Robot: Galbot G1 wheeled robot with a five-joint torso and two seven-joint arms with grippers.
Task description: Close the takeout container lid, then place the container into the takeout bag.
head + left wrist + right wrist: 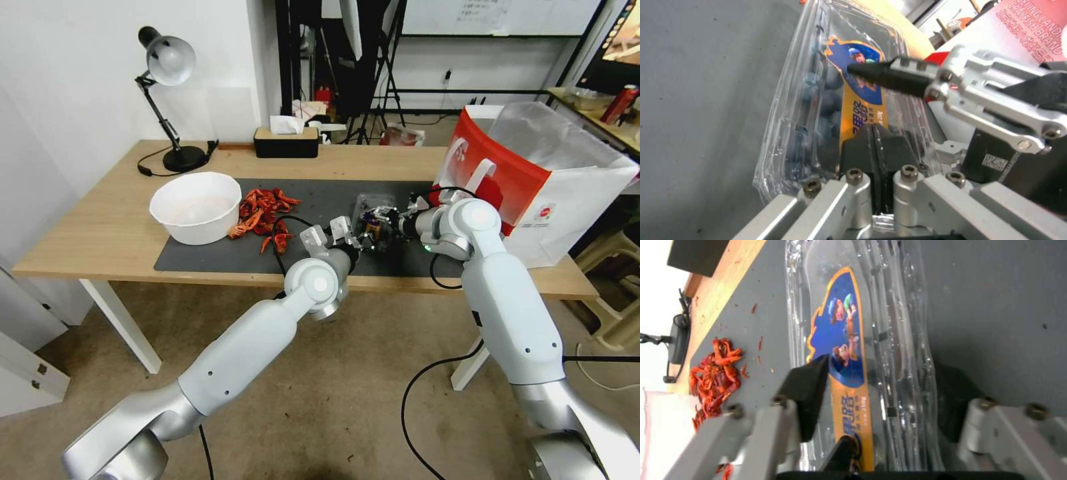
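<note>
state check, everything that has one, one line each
takeout container lid: lowered onto the container; latch cannot tell.
container: flat on the mat, between both hands.
takeout bag: upright, mouth open, container not in it.
left hand: shut, tips against the lid.
right hand: open, fingers either side of the container.
white bowl: upright.
tissue box: tissue sticking out.

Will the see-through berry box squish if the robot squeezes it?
Probably a bit: the container has thin, wavy clear walls, so it likely flexes. It looks glossy, so perhaps slippery. The right gripper straddles it with open jaws; the left gripper is shut against it.
</note>
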